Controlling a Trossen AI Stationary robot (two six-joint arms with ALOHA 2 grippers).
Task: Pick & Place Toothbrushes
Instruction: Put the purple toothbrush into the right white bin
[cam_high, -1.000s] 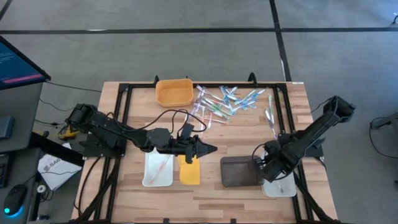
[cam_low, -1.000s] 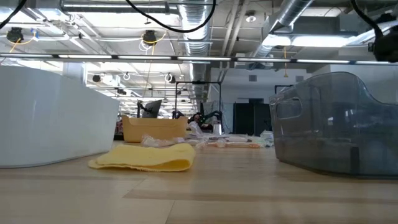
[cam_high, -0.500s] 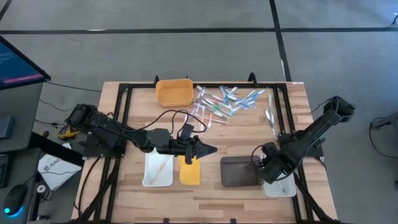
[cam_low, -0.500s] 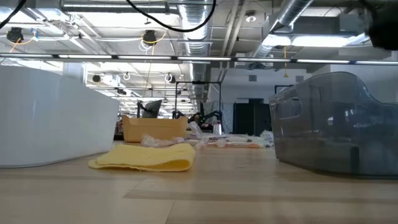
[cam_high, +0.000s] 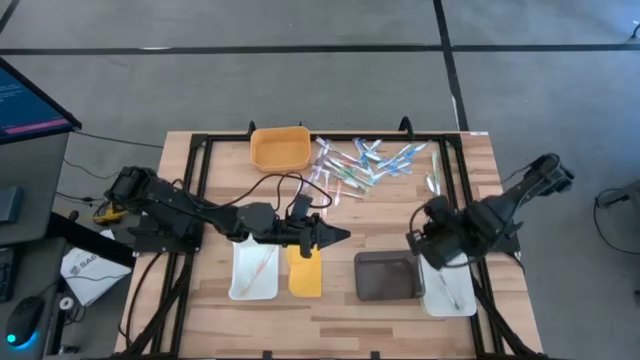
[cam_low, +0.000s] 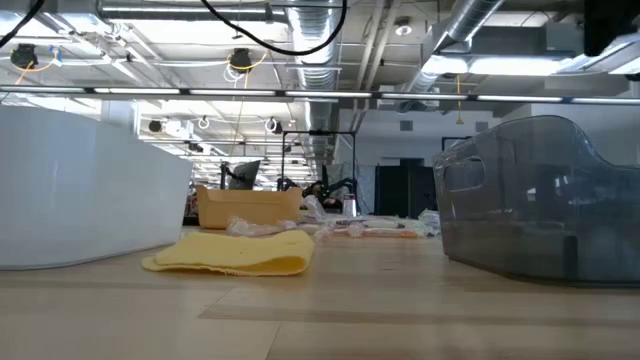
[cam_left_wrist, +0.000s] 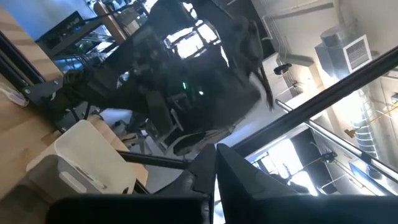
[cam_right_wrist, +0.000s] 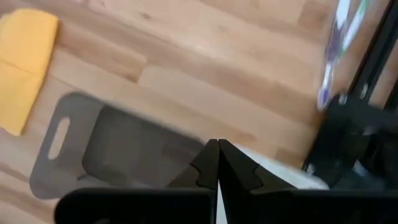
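Loose toothbrushes (cam_high: 360, 165) lie in a heap on the wooden table at the far middle, and two more (cam_high: 435, 188) lie right of it. One pink toothbrush (cam_high: 262, 262) lies in the left white tray (cam_high: 243, 283). My left gripper (cam_high: 340, 237) is shut and empty, hovering level above the far end of the yellow folded cloth. My right gripper (cam_high: 422, 245) is shut and empty, pointing steeply down above the gap between the grey tray (cam_high: 388, 276) and the right white tray (cam_high: 450, 297). In its wrist view the shut gripper (cam_right_wrist: 217, 149) hangs over the grey tray's edge (cam_right_wrist: 124, 155).
An orange bin (cam_high: 280, 147) stands at the far edge, left of the heap. A black frame (cam_high: 455, 165) runs around the table. In the low view the grey tray (cam_low: 540, 200) and the left white tray (cam_low: 90, 190) stand close to the camera.
My right gripper has risen from low over the right white tray, drawn toward the table's far edge and rolled a little. It has stayed shut and carries nothing.
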